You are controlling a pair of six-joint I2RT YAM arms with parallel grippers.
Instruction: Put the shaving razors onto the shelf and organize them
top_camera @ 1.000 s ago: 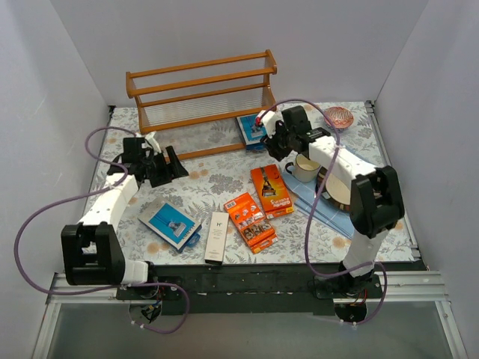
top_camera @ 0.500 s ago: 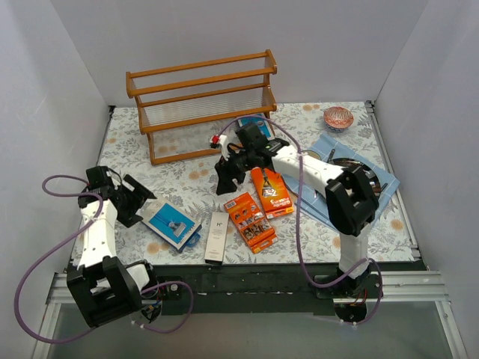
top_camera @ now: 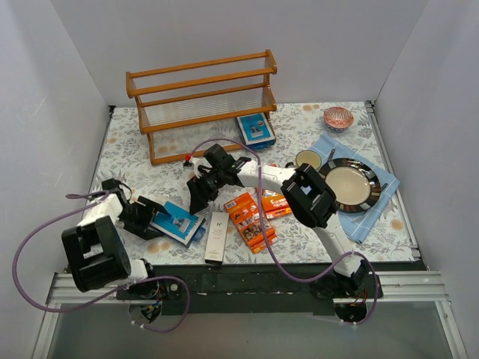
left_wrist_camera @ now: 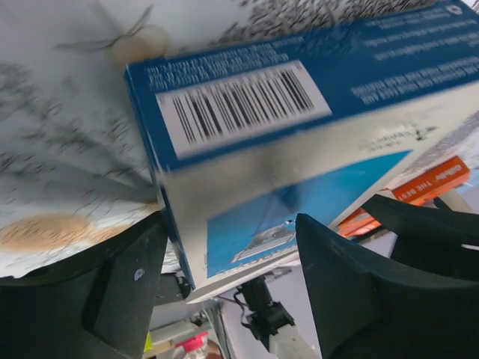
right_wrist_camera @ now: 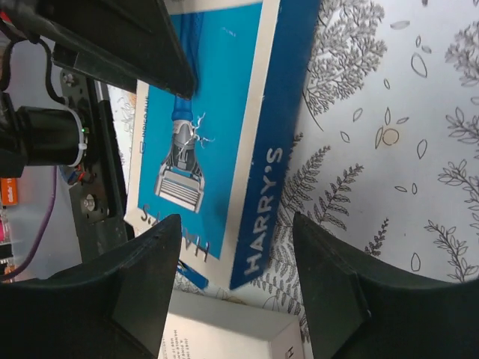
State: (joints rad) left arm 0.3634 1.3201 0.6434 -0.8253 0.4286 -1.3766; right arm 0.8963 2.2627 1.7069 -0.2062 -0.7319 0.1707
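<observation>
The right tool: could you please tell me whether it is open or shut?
Open. In the right wrist view, the right tool has its fingers spread apart near the blue Harry's pack, with nothing clamped between them.

Left fingers [left_wrist_camera: 82, 299], right fingers [right_wrist_camera: 142, 292] and white box [top_camera: 216, 235] hem in the near blue pack [top_camera: 178, 223].

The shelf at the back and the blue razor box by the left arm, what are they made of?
The shelf looks like wood with a glossy reddish-brown varnish, going by its colour and slight shine. Its shelf boards look like pale ribbed plastic, partly see-through. The blue razor box seems to be printed cardboard: sharp folded edges, a barcode.
</observation>
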